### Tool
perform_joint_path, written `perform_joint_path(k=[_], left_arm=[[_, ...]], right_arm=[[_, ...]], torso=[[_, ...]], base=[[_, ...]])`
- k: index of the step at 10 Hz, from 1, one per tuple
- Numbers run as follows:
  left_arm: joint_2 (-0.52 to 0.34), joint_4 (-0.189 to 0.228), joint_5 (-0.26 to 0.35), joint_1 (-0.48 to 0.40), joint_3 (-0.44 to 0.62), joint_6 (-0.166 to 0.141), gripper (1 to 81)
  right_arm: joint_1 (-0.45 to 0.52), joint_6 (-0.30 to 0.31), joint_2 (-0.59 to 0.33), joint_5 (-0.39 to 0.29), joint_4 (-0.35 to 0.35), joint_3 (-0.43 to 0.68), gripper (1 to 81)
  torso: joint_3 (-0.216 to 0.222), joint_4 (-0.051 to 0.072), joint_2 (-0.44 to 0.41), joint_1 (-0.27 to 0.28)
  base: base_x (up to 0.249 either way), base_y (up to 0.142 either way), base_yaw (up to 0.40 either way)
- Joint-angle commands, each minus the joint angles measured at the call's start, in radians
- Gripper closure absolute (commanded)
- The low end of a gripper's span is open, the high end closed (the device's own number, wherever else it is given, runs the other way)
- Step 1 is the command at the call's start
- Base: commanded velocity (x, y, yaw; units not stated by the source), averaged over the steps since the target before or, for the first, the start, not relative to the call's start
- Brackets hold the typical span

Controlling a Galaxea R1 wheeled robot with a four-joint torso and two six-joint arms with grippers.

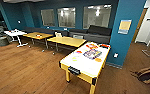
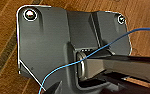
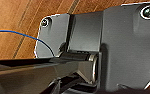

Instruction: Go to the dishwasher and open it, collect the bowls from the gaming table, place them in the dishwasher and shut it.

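The yellow gaming table (image 1: 87,61) is standing in the lower middle of the head view on the wooden floor (image 1: 28,72), its white worktop showing colourful centre graphics (image 1: 92,53) and a black end slot (image 1: 74,70) facing the camera. Small orange and red items, possibly bowls (image 1: 92,46), are sitting at its far end, though they are too blurred to name for sure. Beyond it, two light wooden tables (image 1: 66,40) are lining up in front of a dark sofa (image 1: 96,33) along the teal wall (image 1: 128,15), and a small white table (image 1: 15,33) is standing far to the left. In both wrist views the wooden floor is lying beneath the arms, with a blue cable (image 2: 66,65) crossing the robot's own dark plate. Neither end effector's opening can be made out, so I cannot tell whether each is wide or narrow, or how the gaming table is lying relative to either.
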Motion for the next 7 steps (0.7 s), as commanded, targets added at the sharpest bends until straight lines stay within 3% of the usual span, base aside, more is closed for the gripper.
perform_joint_path(k=[1,7], left_arm=[[-0.008,0.0,0.062,-0.036,0.006,0.001,1.0],[-0.008,0.0,0.062,-0.036,0.006,-0.001,1.0]], right_arm=[[0.037,-0.004,0.003,-0.047,-0.015,0.014,1.0],[0.037,-0.004,0.003,-0.046,-0.017,0.015,1.0]], torso=[[0.0,0.0,0.0,0.0],[0.0,0.0,0.0,0.0]], base=[[0.109,0.089,0.0],[0.109,0.089,0.0]])
